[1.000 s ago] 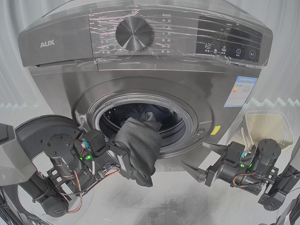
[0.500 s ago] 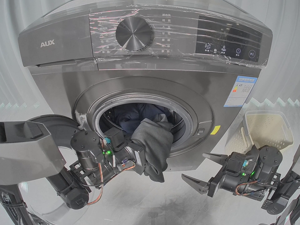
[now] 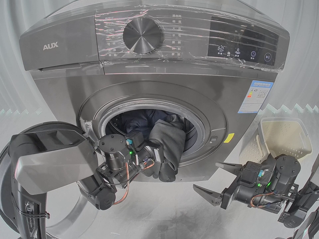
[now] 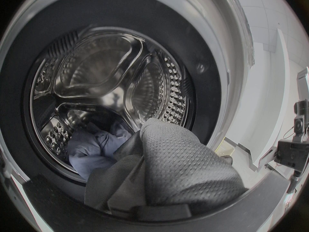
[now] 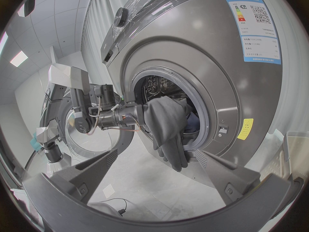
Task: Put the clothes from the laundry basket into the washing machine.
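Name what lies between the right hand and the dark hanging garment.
Nothing: the stretch from right hand to dark garment is bare, just floor below, as the right wrist view shows.

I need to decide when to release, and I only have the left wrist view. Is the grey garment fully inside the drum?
Observer: No. In the head view the grey garment drapes over the opening's lower rim, and its end hangs outside, below the rim.
Operator: Is the right claw near it?
Observer: No. The right claw is open, low and to the right of the opening, apart from the garment.
Operator: Any clothes left in the basket?
Observer: What shows of the basket is bare inside. Its lower part is hidden.
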Tool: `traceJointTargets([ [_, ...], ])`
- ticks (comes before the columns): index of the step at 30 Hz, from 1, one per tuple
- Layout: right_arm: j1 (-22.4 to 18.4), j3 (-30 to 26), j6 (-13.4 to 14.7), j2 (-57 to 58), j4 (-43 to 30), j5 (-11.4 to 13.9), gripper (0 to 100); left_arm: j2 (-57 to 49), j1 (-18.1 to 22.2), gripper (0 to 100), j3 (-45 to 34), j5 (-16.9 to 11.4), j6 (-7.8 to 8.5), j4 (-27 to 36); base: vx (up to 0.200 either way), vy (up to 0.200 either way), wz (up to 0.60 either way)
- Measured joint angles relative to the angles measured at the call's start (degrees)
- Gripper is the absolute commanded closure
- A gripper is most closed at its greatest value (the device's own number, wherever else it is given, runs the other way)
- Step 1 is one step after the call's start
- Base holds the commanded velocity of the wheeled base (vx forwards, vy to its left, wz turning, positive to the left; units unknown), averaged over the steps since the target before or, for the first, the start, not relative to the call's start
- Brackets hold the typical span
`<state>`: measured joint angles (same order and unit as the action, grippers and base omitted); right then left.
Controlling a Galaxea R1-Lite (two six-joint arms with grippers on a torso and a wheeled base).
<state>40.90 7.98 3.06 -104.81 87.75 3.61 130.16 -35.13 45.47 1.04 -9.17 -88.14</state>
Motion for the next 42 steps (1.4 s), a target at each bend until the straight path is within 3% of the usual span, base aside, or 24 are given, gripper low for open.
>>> traceJointTargets([
  [12, -0.05, 0.66, 0.02, 0.02, 0.13, -0.02, 0, 4.99, 1.37, 100, 6.68, 0.18, 0.04, 1.89, 0.000, 0.000, 0.00],
  [42, -0.09, 0.61, 0.02, -0.32, 0.30, -0.02, 0, 19.26, 5.90, 100, 45.62, 4.82, 1.89, 29.01, 0.000, 0.000, 0.00],
])
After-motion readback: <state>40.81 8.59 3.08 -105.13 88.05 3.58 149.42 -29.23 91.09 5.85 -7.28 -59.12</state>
